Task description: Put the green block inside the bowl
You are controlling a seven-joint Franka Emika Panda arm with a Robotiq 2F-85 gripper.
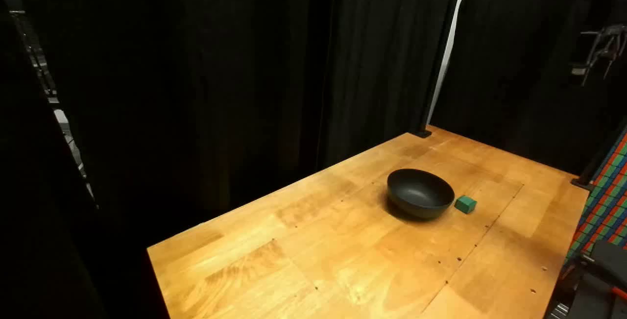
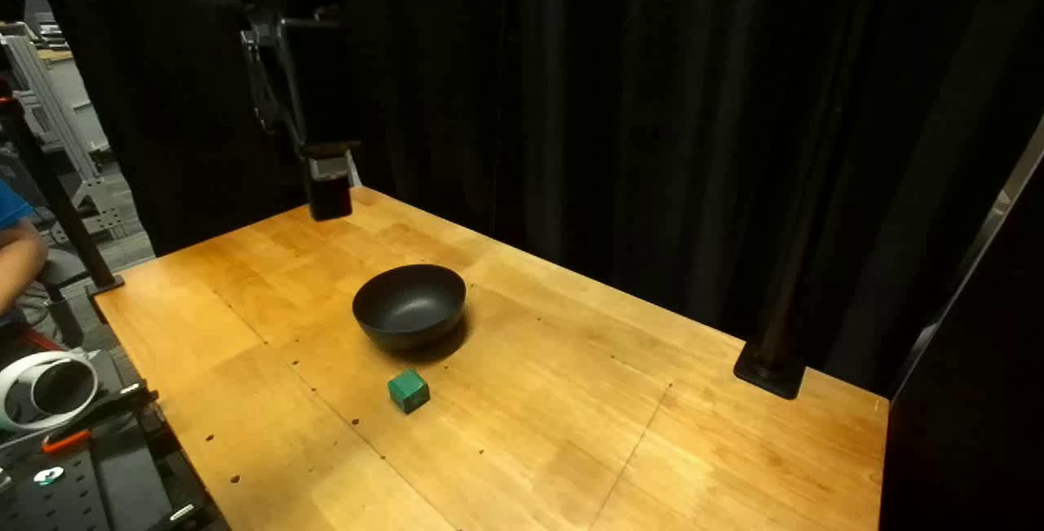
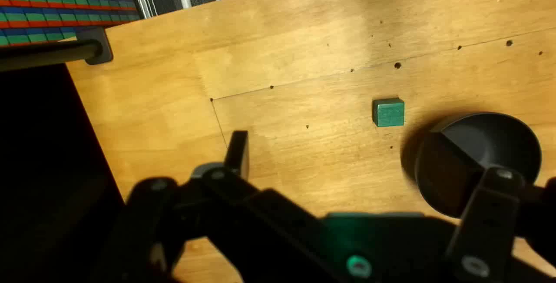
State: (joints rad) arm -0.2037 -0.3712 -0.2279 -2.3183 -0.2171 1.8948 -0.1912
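Note:
The green block (image 1: 465,204) is a small cube lying on the wooden table, just beside the bowl and apart from it; it also shows in an exterior view (image 2: 409,391) and in the wrist view (image 3: 389,113). The round black bowl (image 1: 420,194) stands upright, and its inside holds nothing in both exterior views (image 2: 409,307). In the wrist view, my right finger partly covers the bowl (image 3: 508,139). My gripper (image 3: 347,148) is open and empty, its fingers wide apart. It hangs high above the table, past the bowl from the block in an exterior view (image 2: 336,188).
The wooden table (image 2: 571,400) has black curtains behind it. Dark posts stand on its edges, one with a square foot (image 2: 771,368). A cart with a white ring (image 2: 49,391) and tools stands beside the table, and a person's arm shows at the frame edge.

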